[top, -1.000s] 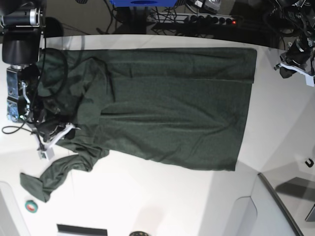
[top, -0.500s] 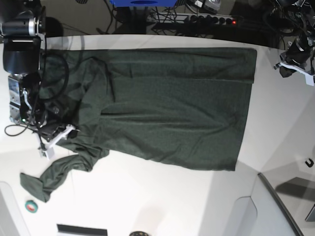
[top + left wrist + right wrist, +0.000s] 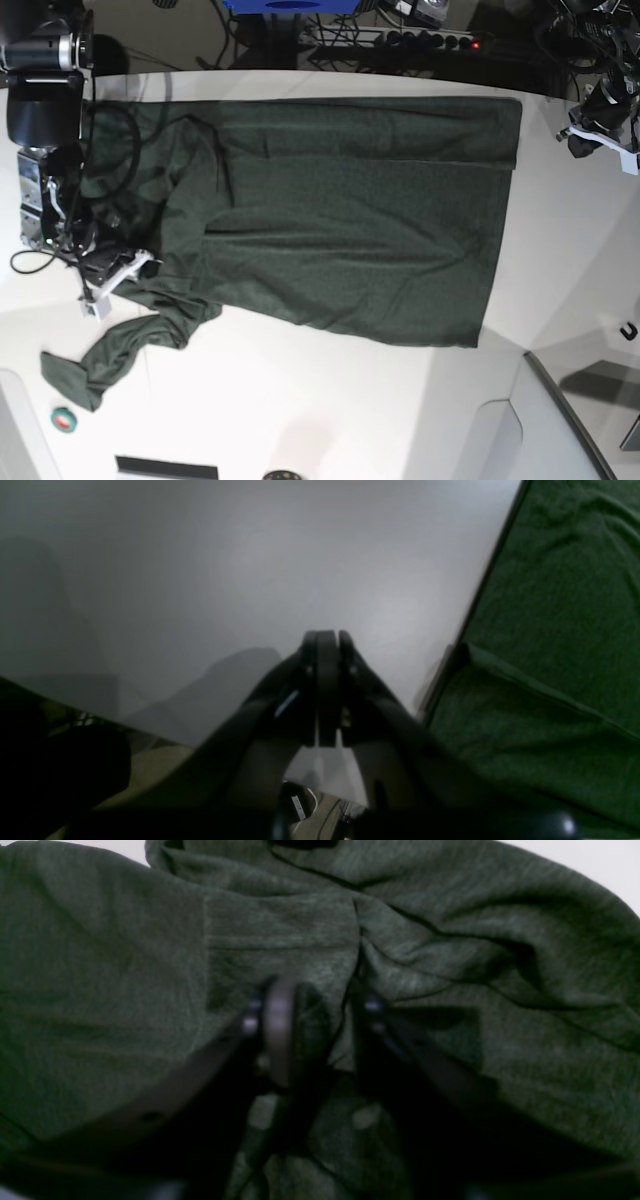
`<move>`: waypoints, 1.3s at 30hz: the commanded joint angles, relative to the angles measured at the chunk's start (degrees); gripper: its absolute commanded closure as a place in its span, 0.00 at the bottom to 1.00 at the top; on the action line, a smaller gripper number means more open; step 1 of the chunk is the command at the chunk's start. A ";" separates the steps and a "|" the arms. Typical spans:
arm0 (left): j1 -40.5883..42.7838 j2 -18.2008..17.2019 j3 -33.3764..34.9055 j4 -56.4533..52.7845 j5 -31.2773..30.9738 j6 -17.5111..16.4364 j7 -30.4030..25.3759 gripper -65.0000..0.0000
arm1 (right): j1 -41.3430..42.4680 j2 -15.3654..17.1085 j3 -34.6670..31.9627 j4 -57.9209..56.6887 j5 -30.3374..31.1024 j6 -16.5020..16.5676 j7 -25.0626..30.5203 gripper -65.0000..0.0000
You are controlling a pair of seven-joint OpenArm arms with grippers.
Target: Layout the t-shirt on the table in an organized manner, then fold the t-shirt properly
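Honestly, with the t-shirt [image 3: 340, 215] mostly flat on the worktop [image 3: 330, 410], let your half-open right claw [image 3: 312, 1005] pinch that bunched shoulder fabric and pull outward while the closed, empty left claw [image 3: 327, 645] waits.

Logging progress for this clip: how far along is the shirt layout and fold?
Early. The t-shirt lies mostly spread on the table, one long edge doubled over, but its sleeve end is bunched and a sleeve trails out. The right gripper has its jaws apart over the wrinkles there; the left gripper waits shut above bare table. Smoothing that end and the rest of the folding remain.
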 commanded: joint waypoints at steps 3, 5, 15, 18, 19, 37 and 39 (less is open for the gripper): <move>0.13 -1.15 -0.24 0.70 -0.66 -0.16 -0.81 1.00 | 0.50 0.69 0.30 1.16 0.61 0.03 0.95 0.59; 0.13 -1.15 -0.24 0.70 -0.66 -0.16 -0.81 1.00 | 0.42 0.69 0.30 1.07 0.61 0.03 0.95 0.59; 0.04 -1.15 -0.24 0.70 -0.66 -0.16 -0.81 1.00 | 0.33 -0.54 -0.14 1.25 0.61 0.38 0.87 0.80; 0.04 -1.15 -0.24 0.70 -0.66 -0.16 -0.81 1.00 | 0.33 -0.89 -0.22 1.25 0.61 0.38 0.87 0.87; 0.04 -1.15 -0.24 0.70 -0.66 -0.16 -0.81 1.00 | 0.33 -0.98 -0.22 1.25 0.61 0.38 0.87 0.88; -0.48 -0.79 -0.42 0.70 4.44 -0.25 -0.89 1.00 | -6.97 -2.30 -0.22 17.78 0.78 0.38 -3.71 0.99; -0.48 -0.79 -0.51 0.70 4.44 -0.25 -0.89 1.00 | -9.96 -3.88 -0.22 23.40 0.78 0.47 -5.38 0.99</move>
